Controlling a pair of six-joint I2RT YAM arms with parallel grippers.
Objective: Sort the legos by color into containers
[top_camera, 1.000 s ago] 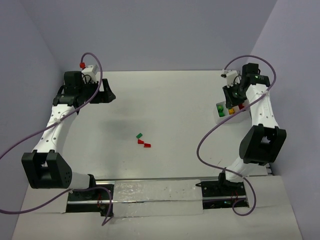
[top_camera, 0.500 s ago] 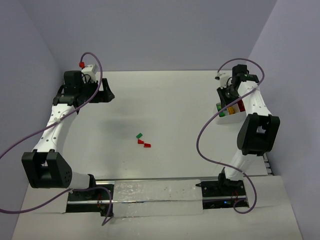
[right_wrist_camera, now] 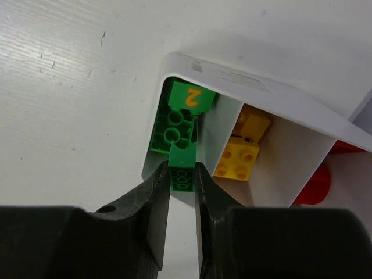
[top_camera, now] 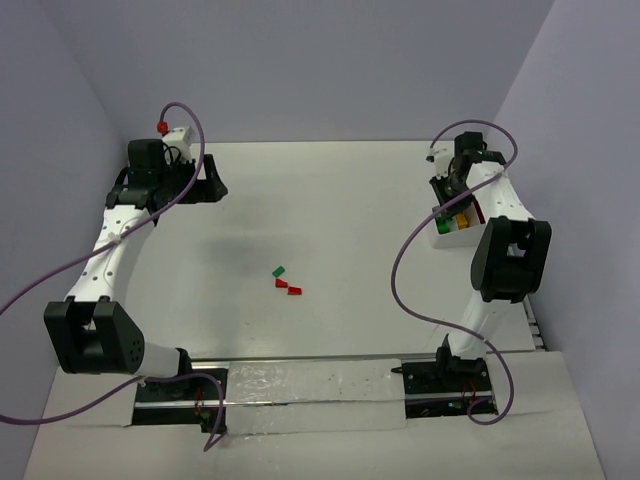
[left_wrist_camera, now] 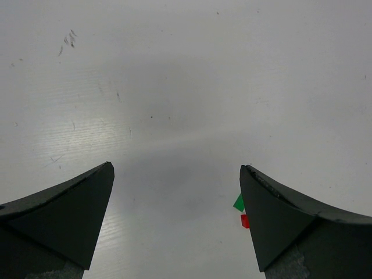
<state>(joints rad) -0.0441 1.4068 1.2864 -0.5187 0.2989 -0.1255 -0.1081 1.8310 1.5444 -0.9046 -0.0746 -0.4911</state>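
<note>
The right pincer (right_wrist_camera: 182,167) is clamped on a small green brick (right_wrist_camera: 183,181) at the near wall of the white tray (right_wrist_camera: 232,78), just over the end compartment where other green bricks (right_wrist_camera: 173,125) lie. Yellow bricks (right_wrist_camera: 239,152) sit in the tray's middle compartment and red pieces (right_wrist_camera: 317,187) in its far one. Well to the tray's left on the desk (top_camera: 350,200) lie a loose green brick (top_camera: 279,270) and loose red bricks (top_camera: 290,288), and farther still from the tray the left pincer (left_wrist_camera: 174,168) hangs with its fingers wide apart.
</note>
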